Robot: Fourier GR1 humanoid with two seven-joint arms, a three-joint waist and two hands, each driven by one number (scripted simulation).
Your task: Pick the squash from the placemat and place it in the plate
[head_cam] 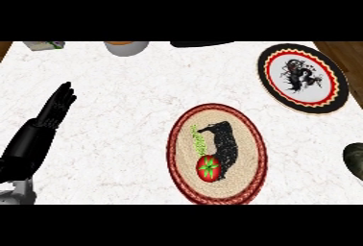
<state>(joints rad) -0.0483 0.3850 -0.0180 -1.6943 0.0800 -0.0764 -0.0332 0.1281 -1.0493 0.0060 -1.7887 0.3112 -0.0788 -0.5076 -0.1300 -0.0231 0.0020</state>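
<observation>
The pale marble counter (120, 120) carries, from the left, the left hand (55, 108), resting with fingers straight. The woven placemat (249, 144) at centre holds a red tomato with a green top. The plate (339, 79) is bare. A dark green lump (355, 161), cut off by the right edge, is probably the squash in transit; it next needs to be set down on the plate. The right hand is unseen.

The left hand (56, 106) is matte black, its fingers long, slim and ridged with faint segment lines along their length. Behind it runs a glossy black wrist section, broader than the fingers, catching a soft highlight along one edge. A light grey forearm (18, 192) piece shows below the black section, smooth and rounded at its end.
</observation>
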